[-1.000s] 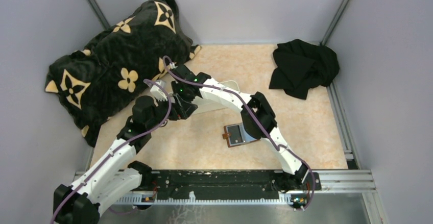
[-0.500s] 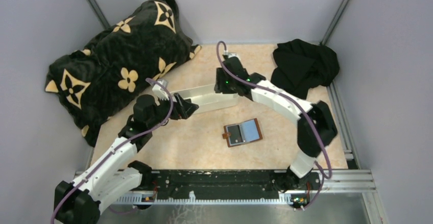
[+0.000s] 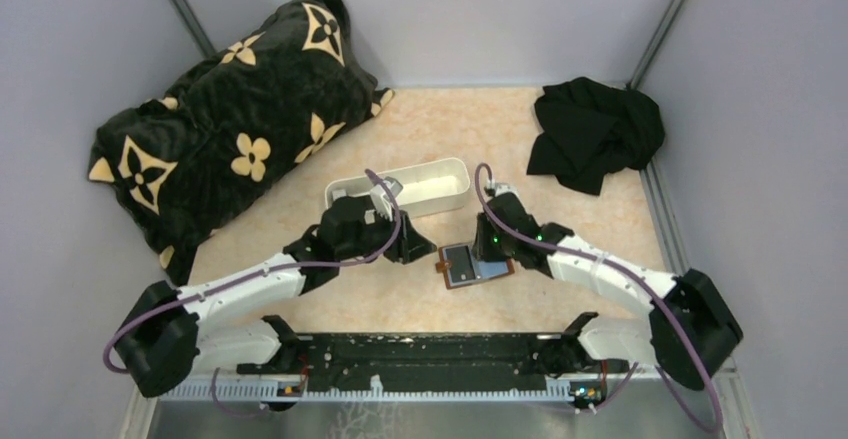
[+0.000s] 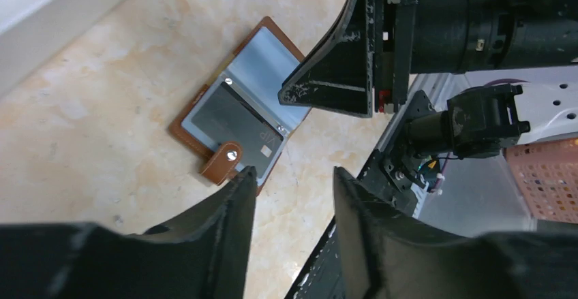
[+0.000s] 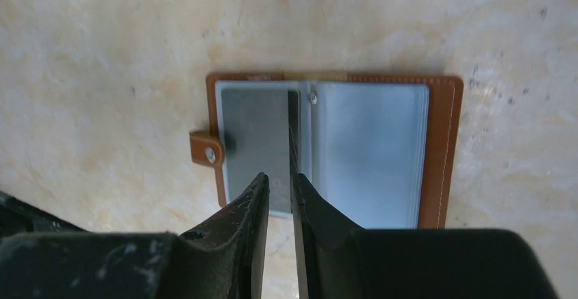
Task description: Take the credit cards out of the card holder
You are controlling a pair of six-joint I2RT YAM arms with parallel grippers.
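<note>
The card holder (image 3: 478,262) lies open on the table, brown outside, blue-grey pockets inside. A dark grey credit card (image 5: 257,142) sits in its left half by the brown snap tab (image 5: 204,150); the right pocket (image 5: 371,149) looks bare. My right gripper (image 5: 279,180) hovers over the fold, jaws a narrow gap apart and holding nothing. It also shows in the top view (image 3: 490,247). My left gripper (image 4: 292,176) is open and empty just left of the holder (image 4: 238,125), one fingertip beside the snap tab. It also shows in the top view (image 3: 415,251).
A long white plastic tray (image 3: 440,174) stands behind the grippers; its wall shows in the left wrist view (image 4: 41,13). A black floral pillow (image 3: 220,119) fills the back left. A black cloth (image 3: 595,129) lies at the back right. A metal rail (image 3: 420,354) runs along the front.
My right arm has swung from the tray's left end, across its right end, down to the card holder. My left arm has moved right from the tray to the holder's left side.
</note>
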